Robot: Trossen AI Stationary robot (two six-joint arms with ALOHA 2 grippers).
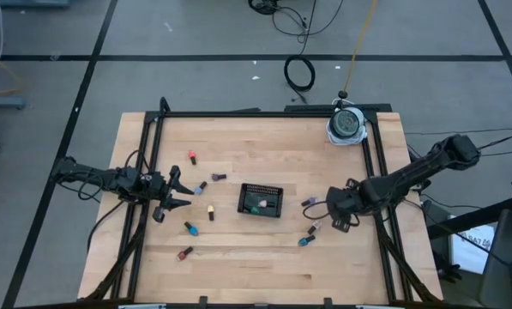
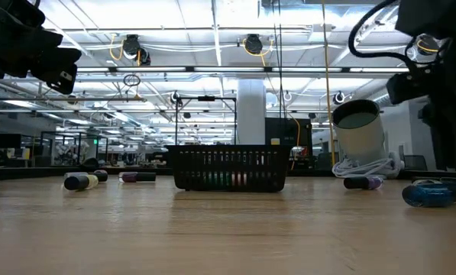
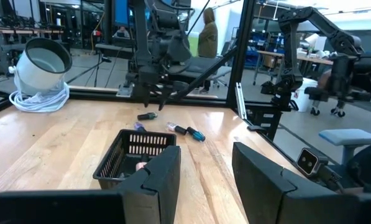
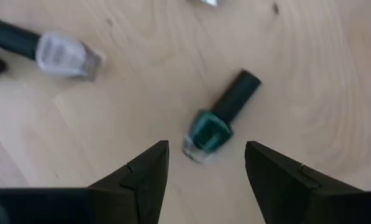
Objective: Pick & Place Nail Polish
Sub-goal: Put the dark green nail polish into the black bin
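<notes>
Small nail polish bottles lie on their sides across the wooden table. In the right wrist view a teal bottle [image 4: 213, 127] with a dark cap lies on the wood just ahead of my right gripper [image 4: 207, 165]. That gripper is open, points down, and has one finger on either side of the bottle's base without touching it. A pale bottle [image 4: 64, 55] lies close by. From above, a blue bottle [image 1: 306, 241] and the pale one [image 1: 316, 227] show beside my right gripper [image 1: 337, 215]. My left gripper [image 3: 204, 180] waits open and level at the table's left side [image 1: 174, 193].
A black mesh tray [image 1: 262, 200] with a few bottles inside stands mid-table. Loose bottles lie left of it: red [image 1: 191, 158], purple [image 1: 201, 186], yellow [image 1: 211, 212], blue [image 1: 189, 228]. A purple one [image 1: 309, 202] lies to its right. A white round device [image 1: 347, 124] sits at the far right.
</notes>
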